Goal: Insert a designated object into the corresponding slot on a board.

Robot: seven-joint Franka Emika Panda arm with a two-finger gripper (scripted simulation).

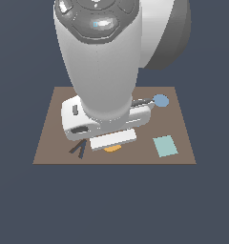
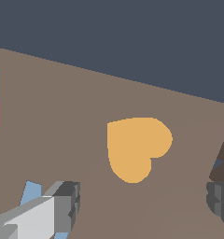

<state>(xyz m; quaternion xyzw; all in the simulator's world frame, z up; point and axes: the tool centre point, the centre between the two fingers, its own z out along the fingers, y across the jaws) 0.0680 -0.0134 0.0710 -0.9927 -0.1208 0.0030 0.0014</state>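
Looking through the wrist view, we see the gripper with its two fingers spread wide and holding nothing. Between and just beyond them, the orange heart lies flat on the brown board, untouched. It is a plain, uniform orange piece with two rounded lobes; its long axis runs lobes to tip, the tip pointing away from the finger side. We read no writing or labels. Farther off, the teal square rests near the board's edge on the exterior view's right. The heart-shaped slot is not visible.
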